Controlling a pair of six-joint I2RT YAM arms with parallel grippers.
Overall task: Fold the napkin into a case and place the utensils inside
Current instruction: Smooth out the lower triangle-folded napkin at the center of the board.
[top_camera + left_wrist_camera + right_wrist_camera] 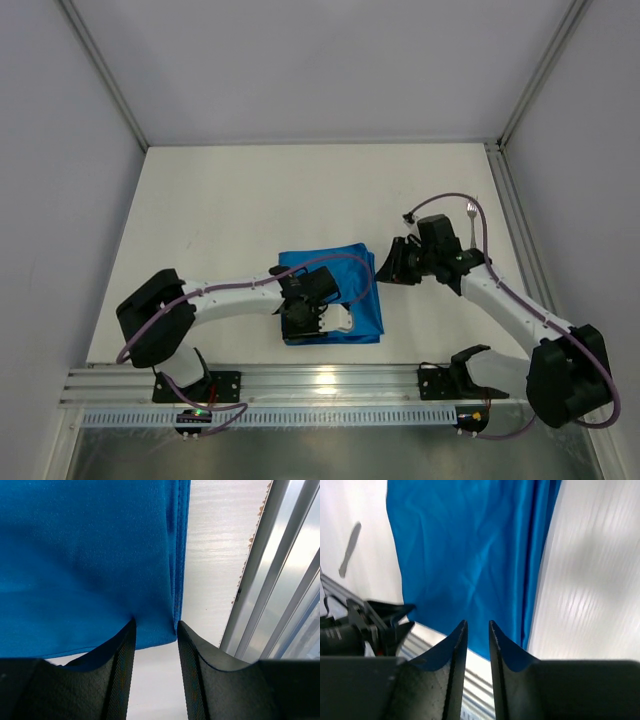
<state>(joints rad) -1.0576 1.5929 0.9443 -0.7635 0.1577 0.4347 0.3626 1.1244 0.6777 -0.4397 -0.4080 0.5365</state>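
Item, nearest: metal rail [320, 378] along the table's [250, 200] near edge, carrying both arm bases. Item: slim dark grey piece [350, 550], lying flat on bare table to the left of the cloth's left edge; blurred in the right wrist view, so probably the knife-like utensil, hidden from the top camera. Item: left gripper [155, 625], at the near-left corner of the napkin [355, 300]; fingers spread, straddling the cloth's near edge without pressing it, a strip of blue and white table showing between them. Item: napkin, bright blue, folded into a rough rectangle at the table's near centre, doubled hems showing along its near edge in the left wrist view (not yet a narrow case, and no utensil in it). Item: right gripper [477, 624], at the napkin's right edge; fingers parted by a narrow slit, blue cloth visible through the slit, nothing pinched. Item, farthest: silver fork [472, 212], on bare table to the far right, well apart from the napkin, just beyond the right arm's wrist.
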